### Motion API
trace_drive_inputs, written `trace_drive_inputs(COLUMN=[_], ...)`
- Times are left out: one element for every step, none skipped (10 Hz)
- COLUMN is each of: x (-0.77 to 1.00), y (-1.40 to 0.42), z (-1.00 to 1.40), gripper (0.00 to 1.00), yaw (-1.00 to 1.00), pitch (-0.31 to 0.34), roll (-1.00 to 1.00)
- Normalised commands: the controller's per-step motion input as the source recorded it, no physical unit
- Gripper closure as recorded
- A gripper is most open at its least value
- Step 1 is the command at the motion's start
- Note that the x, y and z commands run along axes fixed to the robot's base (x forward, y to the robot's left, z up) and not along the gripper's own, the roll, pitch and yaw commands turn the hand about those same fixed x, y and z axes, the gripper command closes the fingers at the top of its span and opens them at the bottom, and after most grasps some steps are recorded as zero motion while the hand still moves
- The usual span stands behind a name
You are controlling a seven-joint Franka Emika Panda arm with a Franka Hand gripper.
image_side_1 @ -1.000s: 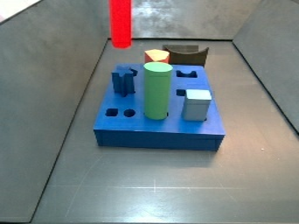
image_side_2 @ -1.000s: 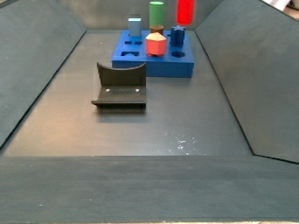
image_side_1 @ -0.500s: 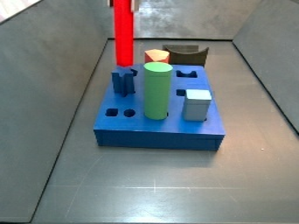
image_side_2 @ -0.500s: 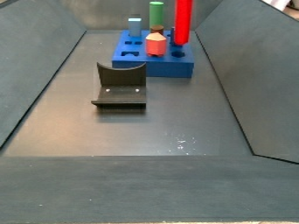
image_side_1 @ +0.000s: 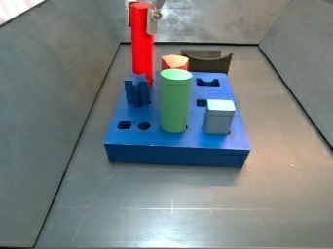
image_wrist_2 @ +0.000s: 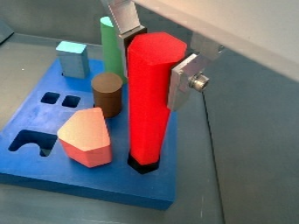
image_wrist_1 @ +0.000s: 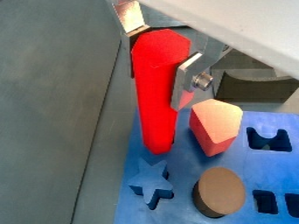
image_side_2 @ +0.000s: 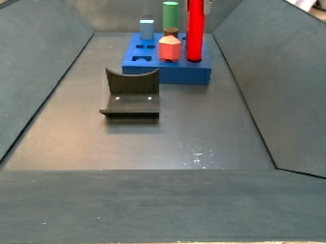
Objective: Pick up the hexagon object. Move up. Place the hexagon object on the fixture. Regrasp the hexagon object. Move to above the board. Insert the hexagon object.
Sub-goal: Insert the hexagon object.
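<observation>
The hexagon object (image_wrist_2: 152, 96) is seen held upright with its lower end just above a hole at a corner of the board (image_wrist_2: 52, 109), just beside the pale orange cone-like piece (image_wrist_2: 86, 137). The pincer (image_wrist_2: 149, 48) is positioned around the bar's upper part, and its silver fingers (image_wrist_2: 184, 80) are closed on it, so the bar is gripped. The green cylinder (image_side_1: 174, 101) stands on the board, and the fixture (image_side_2: 132, 92) lies on the floor, well apart from the board.
</observation>
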Motion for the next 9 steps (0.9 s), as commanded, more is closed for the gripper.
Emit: trace_drive_inputs(x=[-0.15,-0.09,0.0,0.0,0.0,0.0,0.0,0.0,0.0], y=[0.36,0.44,0.46,0.31,0.01,0.0,-0.01,-0.03,-0.05], z=[-0.07,-0.08,-0.08,-0.17,-0.45,-0.62,-0.6,-0.61,-0.63], gripper=[1.0,1.0,1.0,1.0,1.0,1.0,1.0,1.0,1.0], yaw=[0.23,0.29,0.25,0.19,0.13,0.14,0.21,0.17,0.13], pitch=[-0.149,-0.044,-0.021,-0.056,-0.194,-0.286,-0.307,-0.301,-0.284], roll=[-0.02,0.04,0.06,0.07,0.07,0.11,0.09,0.1,0.1])
